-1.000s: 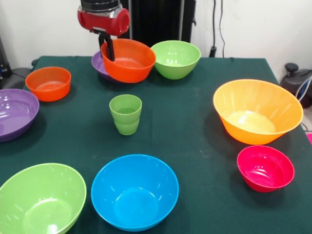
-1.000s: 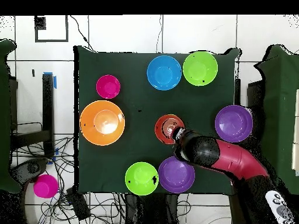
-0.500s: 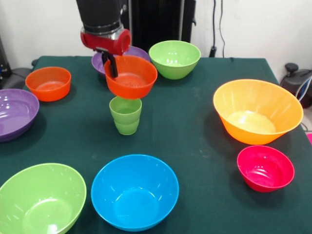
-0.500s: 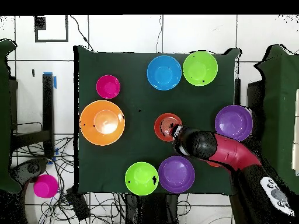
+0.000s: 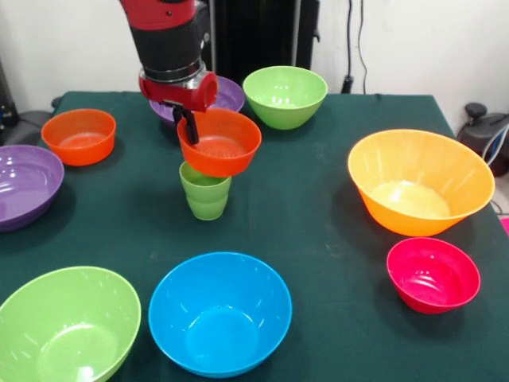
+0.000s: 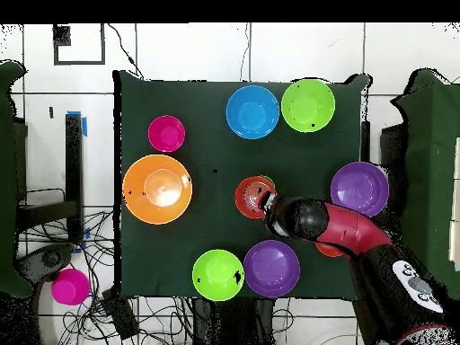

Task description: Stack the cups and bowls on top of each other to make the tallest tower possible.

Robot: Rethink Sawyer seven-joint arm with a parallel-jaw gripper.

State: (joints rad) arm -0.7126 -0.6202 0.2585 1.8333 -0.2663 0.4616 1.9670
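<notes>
nearest the front camera, on the green worktop (image 5: 318, 215), sit a lime bowl (image 5: 67, 325) at the left corner and a blue bowl (image 5: 219, 312) just beside it, rims close but apart. to the right lies a small pink bowl (image 5: 433, 274), and just behind it the big orange bowl (image 5: 420, 181), the two nearly touching.

mid-worktop stands the light-green cup (image 5: 206, 195), upright. over it hangs a small orange-red bowl (image 5: 220, 142), its bottom at the cup's mouth and set a little to the right of the cup's centre; whether it rests on the rim or hovers just above cannot be told. the tool (image 5: 188, 125) is clamped on this bowl's left rim, one dark finger showing inside the wall, with the red and black arm (image 5: 169, 48) rising above. from overhead the same bowl (image 6: 254, 196) hides nearly all of the cup, a green sliver showing at its upper right edge.

at the left edge a purple bowl (image 5: 24, 185) sits partly out of the front view, and behind it a second orange-red bowl (image 5: 79, 136) stands alone. farthest back, a second purple bowl (image 5: 227, 93) is mostly hidden behind the arm, and another lime bowl (image 5: 285, 96) sits just beside it to the right.
</notes>
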